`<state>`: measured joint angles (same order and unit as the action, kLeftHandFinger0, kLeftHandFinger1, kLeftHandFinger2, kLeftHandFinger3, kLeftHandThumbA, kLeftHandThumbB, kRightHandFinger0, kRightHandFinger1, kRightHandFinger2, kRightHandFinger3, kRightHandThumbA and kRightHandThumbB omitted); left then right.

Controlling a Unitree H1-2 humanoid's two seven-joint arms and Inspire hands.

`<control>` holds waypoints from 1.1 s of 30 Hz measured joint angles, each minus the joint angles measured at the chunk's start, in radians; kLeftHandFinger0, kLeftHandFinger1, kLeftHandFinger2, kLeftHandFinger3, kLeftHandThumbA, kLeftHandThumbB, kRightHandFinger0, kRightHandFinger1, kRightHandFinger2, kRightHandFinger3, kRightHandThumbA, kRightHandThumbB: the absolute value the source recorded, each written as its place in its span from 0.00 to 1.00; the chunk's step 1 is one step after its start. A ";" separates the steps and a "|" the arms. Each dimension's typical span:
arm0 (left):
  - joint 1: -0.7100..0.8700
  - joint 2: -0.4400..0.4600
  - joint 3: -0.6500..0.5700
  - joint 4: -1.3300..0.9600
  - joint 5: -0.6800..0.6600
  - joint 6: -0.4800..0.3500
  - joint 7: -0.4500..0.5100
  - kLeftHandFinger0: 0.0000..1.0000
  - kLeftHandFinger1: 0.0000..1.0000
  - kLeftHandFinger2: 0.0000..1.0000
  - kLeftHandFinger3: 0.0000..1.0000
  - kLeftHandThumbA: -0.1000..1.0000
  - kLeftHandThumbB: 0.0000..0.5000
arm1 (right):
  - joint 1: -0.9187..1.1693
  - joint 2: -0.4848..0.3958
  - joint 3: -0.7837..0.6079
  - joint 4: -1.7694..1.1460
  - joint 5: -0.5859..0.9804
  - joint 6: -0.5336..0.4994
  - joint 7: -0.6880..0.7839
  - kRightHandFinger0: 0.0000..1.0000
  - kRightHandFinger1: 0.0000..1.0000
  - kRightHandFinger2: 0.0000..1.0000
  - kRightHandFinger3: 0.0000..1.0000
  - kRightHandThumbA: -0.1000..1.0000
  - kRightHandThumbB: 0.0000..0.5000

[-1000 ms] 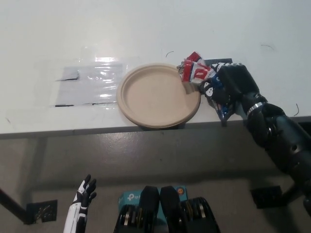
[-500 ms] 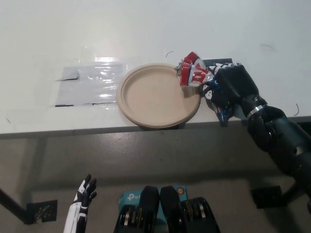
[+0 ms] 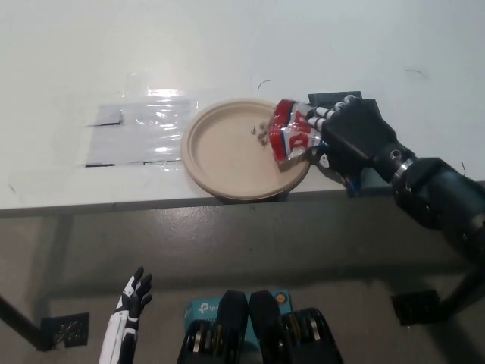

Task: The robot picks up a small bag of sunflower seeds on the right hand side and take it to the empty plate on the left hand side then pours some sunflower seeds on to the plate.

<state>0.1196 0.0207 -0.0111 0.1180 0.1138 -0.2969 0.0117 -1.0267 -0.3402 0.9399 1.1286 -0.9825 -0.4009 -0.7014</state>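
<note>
Black right hand (image 3: 350,138) grips the tipped seed bag (image 3: 289,141) over the plate's (image 3: 220,163) right rim, so seeds (image 3: 261,132) may spill onto the table (image 3: 227,45); the white left hand (image 3: 130,303) rests low, fingers apart.

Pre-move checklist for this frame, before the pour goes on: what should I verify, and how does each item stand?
1. Bag held by the right hand: ok, fingers closed on it.
2. Bag over the plate: ok, it is over the plate's right part.
3. Bag tipped toward the plate: ok, its end points left and down.
4. Seeds landing on the plate: ok, a few dark specks show beside the bag.
5. Seeds off the plate, on the table: ok, none seen.
6. Left hand out of the way: ok, low below the table edge, open.
</note>
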 measured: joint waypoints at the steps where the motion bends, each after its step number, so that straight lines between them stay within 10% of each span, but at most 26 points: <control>1: 0.000 0.000 -0.001 0.000 0.001 0.000 0.000 1.00 1.00 1.00 1.00 1.00 0.02 | -0.007 -0.003 0.018 -0.004 -0.021 0.008 -0.002 0.00 0.00 0.36 0.12 0.00 0.71; 9: -0.001 0.013 -0.003 0.000 0.014 0.000 0.000 1.00 1.00 1.00 1.00 1.00 0.04 | -0.031 -0.001 0.086 -0.002 -0.117 0.039 -0.042 0.00 0.00 0.34 0.22 0.00 0.60; 21: -0.006 0.015 -0.005 0.003 0.016 -0.001 0.000 1.00 1.00 1.00 1.00 1.00 0.02 | -0.038 -0.002 0.080 0.006 -0.156 0.042 -0.051 0.00 0.01 0.30 0.00 0.00 0.61; 23: -0.006 0.015 -0.005 0.005 0.016 -0.001 0.000 1.00 1.00 1.00 1.00 1.00 0.02 | -0.037 -0.002 0.077 0.009 -0.157 0.041 -0.057 0.00 0.02 0.43 0.10 0.00 0.57; 29: -0.006 0.016 -0.005 0.006 0.017 -0.001 0.000 1.00 1.00 1.00 1.00 1.00 0.01 | -0.035 -0.011 0.063 0.006 -0.160 0.048 -0.057 0.00 0.00 0.22 0.25 0.00 0.64; 33: -0.005 0.016 -0.005 0.006 0.018 -0.001 0.000 1.00 1.00 1.00 1.00 1.00 0.03 | -0.052 -0.023 0.117 0.013 -0.211 0.073 -0.081 0.00 0.00 0.29 0.21 0.04 0.58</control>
<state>0.1144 0.0363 -0.0158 0.1240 0.1319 -0.2974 0.0122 -1.0783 -0.3634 1.0569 1.1412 -1.1936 -0.3275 -0.7821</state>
